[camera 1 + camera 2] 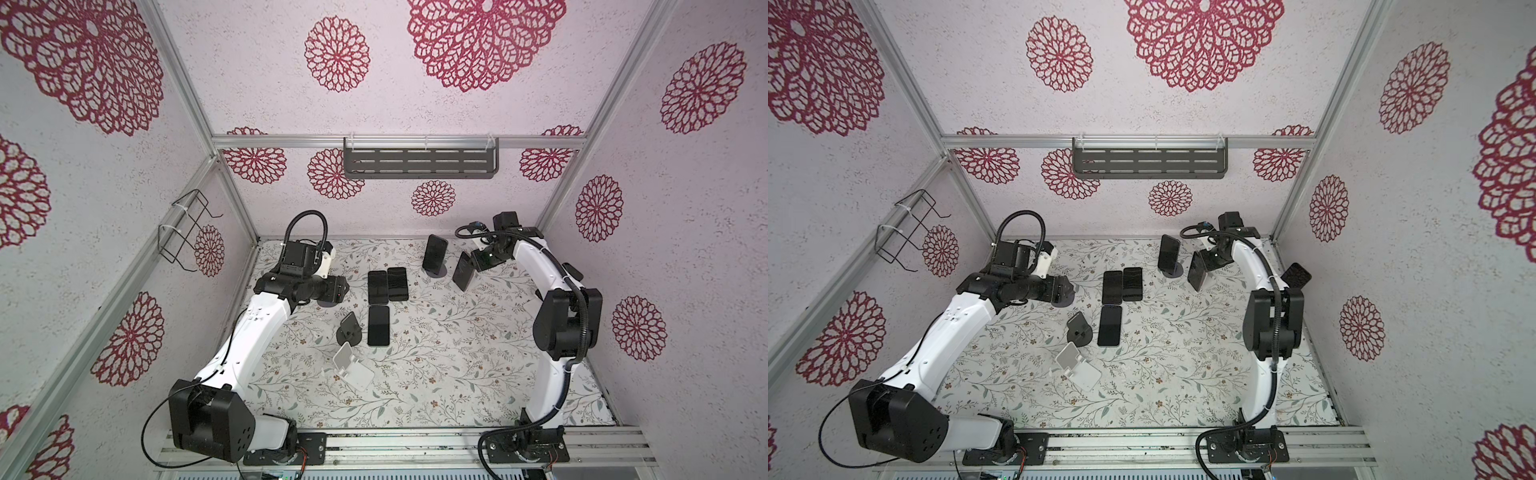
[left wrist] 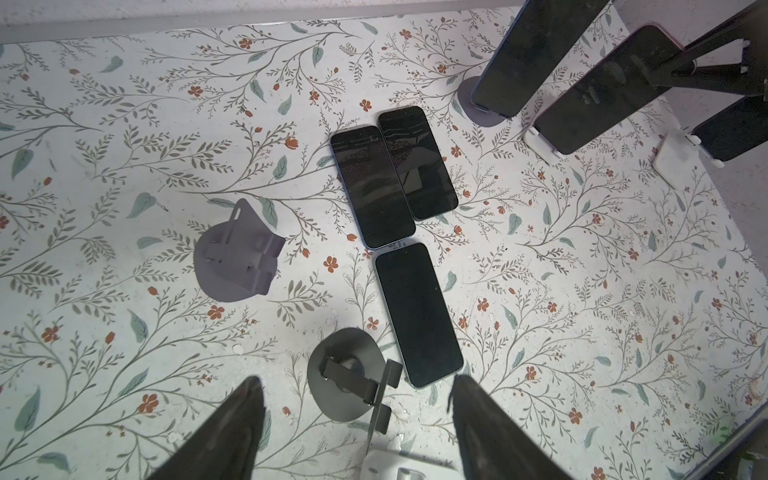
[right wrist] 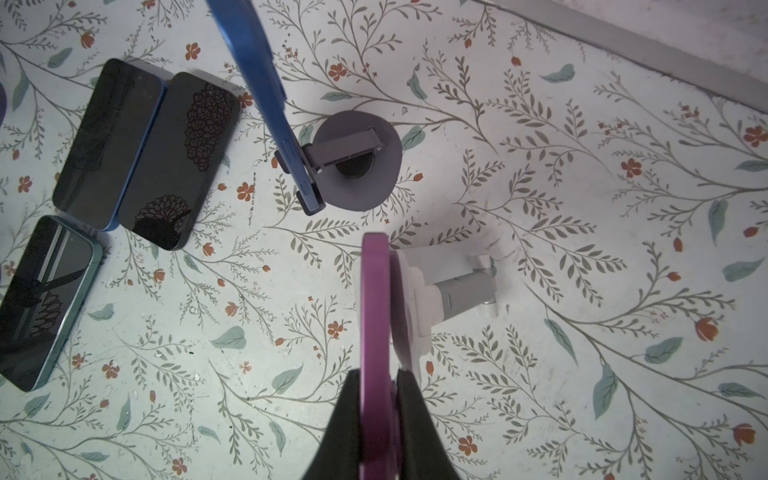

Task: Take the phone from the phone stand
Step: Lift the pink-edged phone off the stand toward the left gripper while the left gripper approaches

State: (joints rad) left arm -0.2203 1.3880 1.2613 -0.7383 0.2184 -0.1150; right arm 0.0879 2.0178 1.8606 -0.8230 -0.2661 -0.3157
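Right gripper (image 3: 376,376) clamps its black fingers (image 3: 345,419) on both faces of the purple phone (image 3: 376,299), which rests against the white stand (image 3: 449,286) just beyond the fingertips. Farther out, a blue phone (image 3: 266,91) leans on a grey round stand (image 3: 361,166). Left gripper (image 2: 354,379) hangs with fingers spread wide over the floral table (image 2: 124,124), holding nothing, and a dark phone (image 2: 417,311) lies flat just ahead of it.

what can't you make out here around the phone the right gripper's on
- white stand: mostly hidden behind the purple phone in both top views.
- far-right phone: right arm hides most of it in a top view; left wrist view's edge cuts it.
- blue phone: top end cut off in both wrist views.
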